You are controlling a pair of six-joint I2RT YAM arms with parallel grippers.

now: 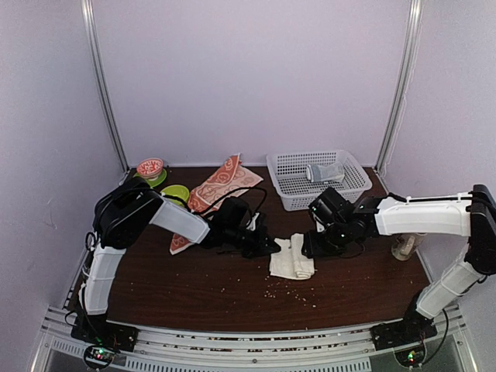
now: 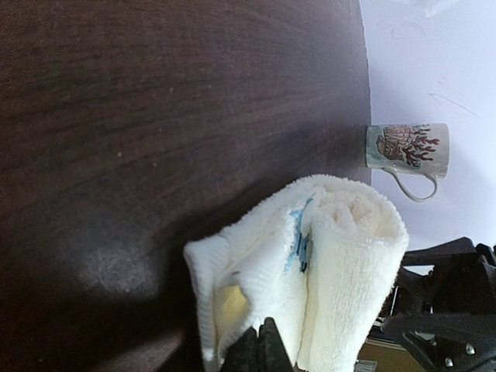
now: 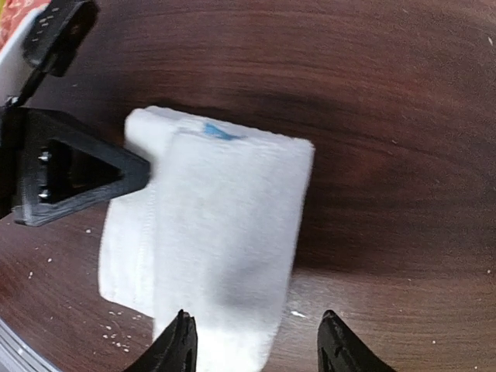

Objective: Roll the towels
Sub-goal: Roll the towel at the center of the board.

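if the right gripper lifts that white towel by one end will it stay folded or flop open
Probably flops: the white towel is soft terry, loosely folded over itself, so a lifted end would likely sag and unfold. It looks light; a push should slide or bunch it on the smooth table rather than roll it.

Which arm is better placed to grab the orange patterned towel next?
Left, probably. The orange-red towel lies close behind the left gripper; the right gripper, open, sits beyond the white towel, farther away.
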